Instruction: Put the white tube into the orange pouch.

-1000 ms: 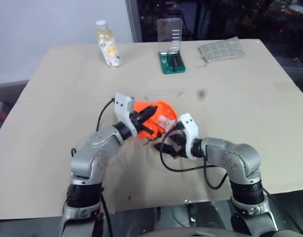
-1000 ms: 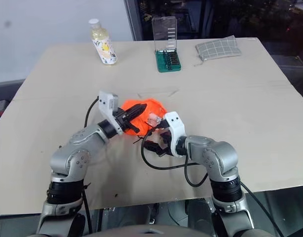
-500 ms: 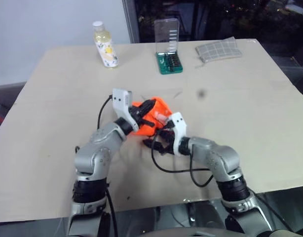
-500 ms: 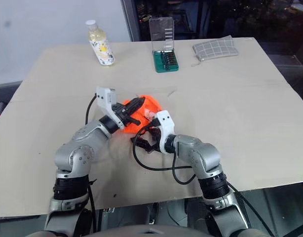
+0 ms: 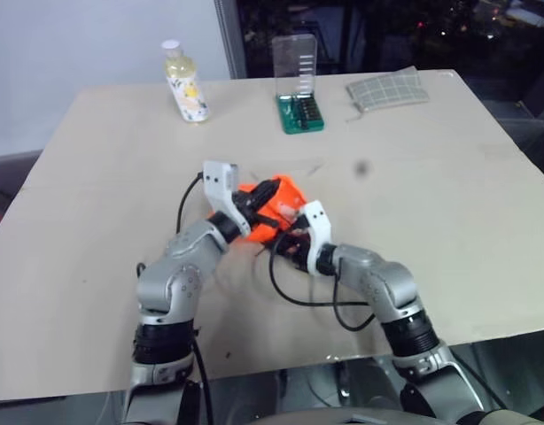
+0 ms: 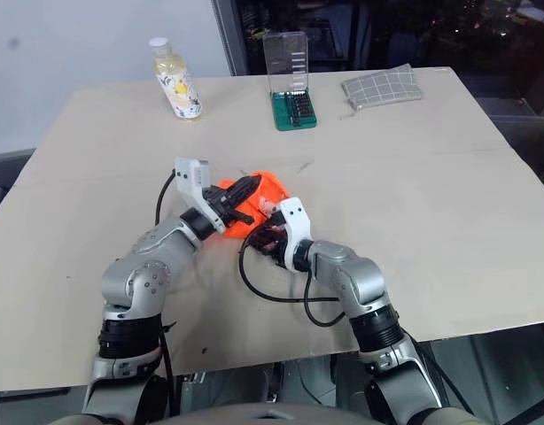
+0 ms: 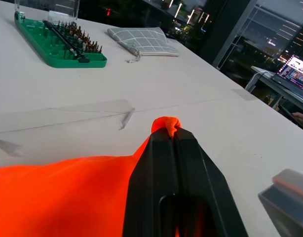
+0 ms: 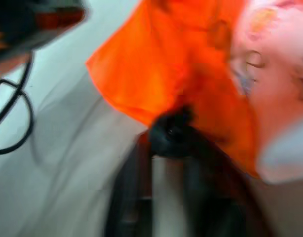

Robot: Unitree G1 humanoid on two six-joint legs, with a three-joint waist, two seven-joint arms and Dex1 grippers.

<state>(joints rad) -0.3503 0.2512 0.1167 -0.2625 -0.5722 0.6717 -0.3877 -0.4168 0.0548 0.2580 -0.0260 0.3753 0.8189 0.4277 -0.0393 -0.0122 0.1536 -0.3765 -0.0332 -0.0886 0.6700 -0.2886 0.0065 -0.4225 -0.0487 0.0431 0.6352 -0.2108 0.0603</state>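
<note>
Two grippers are meeting at the orange pouch (image 5: pixel 270 211) in the middle of the head views. The left gripper (image 7: pixel 172 140) is pinching a fold of the pouch's fabric, its black fingers (image 7: pixel 191 163) pressed together with a small orange nub poking out above their tips. The right gripper (image 5: pixel 287 243) is sitting just below and right of the pouch in the left eye view, its fingers drawn together against the pouch's lower edge; in the right wrist view they are lying blurred under the orange cloth, so whether they are actually nipping fabric is not clear. The white tube (image 5: pixel 287 212) is showing as a small pale shape on the right side of the pouch, just above the right gripper; the right wrist view is catching it as a pinkish-white blur at the right of the frame, and how far inside the pouch it sits cannot be told.

Further out, toward the top of the head views, a white-capped bottle (image 5: pixel 184 81) is standing upper left, a green bit case (image 5: pixel 299 109) with its clear lid raised is sitting top centre, and a grey checked cloth pouch (image 5: pixel 385 88) is lying upper right, all on the tan table (image 5: pixel 449 186).
</note>
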